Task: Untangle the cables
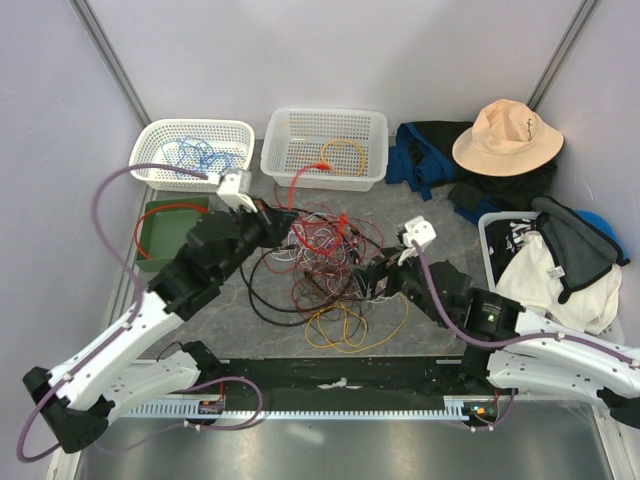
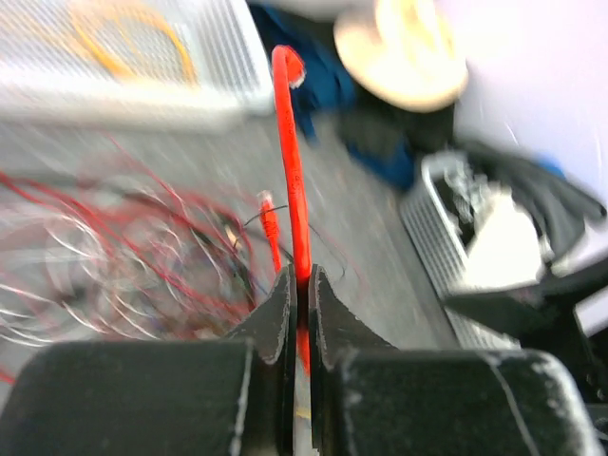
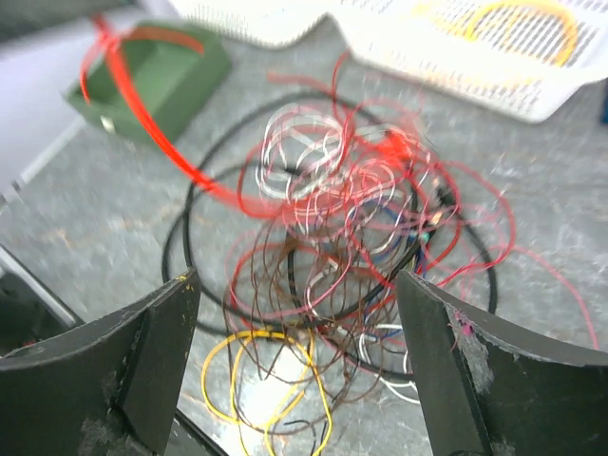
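Observation:
A tangle of thin red, maroon, white and blue cables lies mid-table, ringed by a thicker black cable, with yellow loops at its near side. My left gripper is at the tangle's left edge. In the left wrist view it is shut on a thick red cable that rises toward the middle basket. My right gripper is at the tangle's right side. In the right wrist view it is open and empty high above the table, facing the tangle and the yellow loops.
At the back stand a white basket with blue cables and a white basket with a yellow cable. A green bin with a red cable is at the left. A hat, dark clothes and a clothes-filled basket are at the right.

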You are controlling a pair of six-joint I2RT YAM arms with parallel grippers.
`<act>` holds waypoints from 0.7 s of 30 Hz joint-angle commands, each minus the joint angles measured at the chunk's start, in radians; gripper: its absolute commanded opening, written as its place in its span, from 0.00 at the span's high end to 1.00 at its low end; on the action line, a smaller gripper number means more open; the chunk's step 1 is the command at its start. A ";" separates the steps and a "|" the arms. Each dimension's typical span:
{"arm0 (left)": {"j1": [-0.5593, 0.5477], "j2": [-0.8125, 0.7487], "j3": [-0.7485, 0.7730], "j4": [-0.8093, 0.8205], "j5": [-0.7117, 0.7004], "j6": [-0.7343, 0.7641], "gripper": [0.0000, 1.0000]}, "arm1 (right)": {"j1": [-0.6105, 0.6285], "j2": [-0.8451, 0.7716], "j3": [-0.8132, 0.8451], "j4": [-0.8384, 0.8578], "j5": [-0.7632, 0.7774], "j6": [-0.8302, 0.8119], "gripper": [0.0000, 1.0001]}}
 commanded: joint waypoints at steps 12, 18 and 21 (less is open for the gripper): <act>0.003 -0.067 0.244 -0.391 -0.250 0.326 0.98 | 0.003 -0.060 -0.026 0.011 0.084 0.000 0.08; 0.003 -0.066 0.270 -0.503 -0.481 0.253 0.98 | 0.003 -0.060 -0.052 0.032 0.068 0.005 0.09; 0.006 -0.072 0.271 -0.554 -0.646 0.199 0.98 | 0.003 -0.062 -0.067 0.040 0.059 0.018 0.09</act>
